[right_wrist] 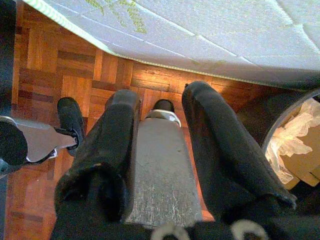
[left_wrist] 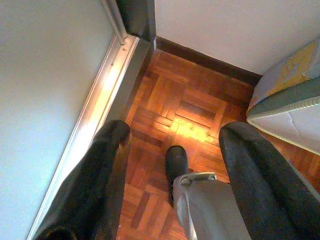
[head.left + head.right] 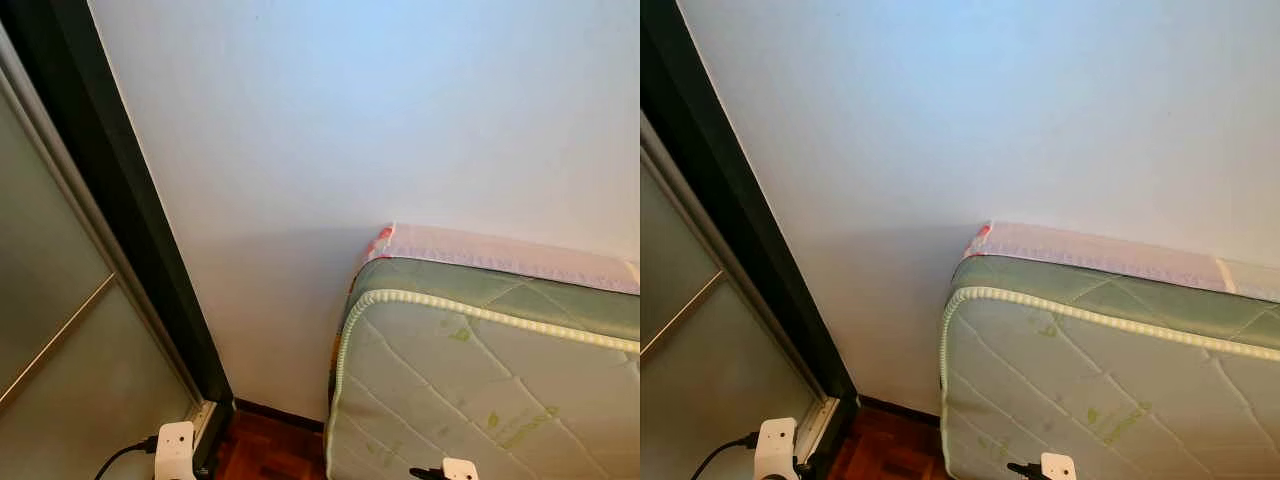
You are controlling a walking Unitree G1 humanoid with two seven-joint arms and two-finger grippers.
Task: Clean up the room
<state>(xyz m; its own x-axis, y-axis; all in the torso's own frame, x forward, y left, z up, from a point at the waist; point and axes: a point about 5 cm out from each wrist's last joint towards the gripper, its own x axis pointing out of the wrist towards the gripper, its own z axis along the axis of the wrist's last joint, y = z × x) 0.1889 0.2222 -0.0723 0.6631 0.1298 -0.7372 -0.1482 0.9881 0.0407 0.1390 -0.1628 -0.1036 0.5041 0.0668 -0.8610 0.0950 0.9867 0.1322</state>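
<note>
While my head camera faces a bare white wall [image 3: 330, 130], I see a green quilted mattress [image 3: 480, 380] leaning on edge against it, pink cover showing along its top. A dark door frame [image 3: 120, 200] with a grey sliding panel [image 3: 50, 330] runs down the left, meeting the wall at a corner of parquet floor [image 2: 185, 100]. Between the frame's foot and the mattress edge lies a narrow strip of open floor.

My left gripper [image 2: 172, 150] hangs over that strip with its fingers spread apart, a robot foot [image 2: 176, 160] below. My right gripper [image 1: 160, 125] hangs by the mattress's lower edge, fingers also apart and holding nothing. Beside it, the right wrist view alone catches a dark bin [image 1: 280, 120] holding crumpled white plastic [image 1: 290, 145] and cardboard.
</note>
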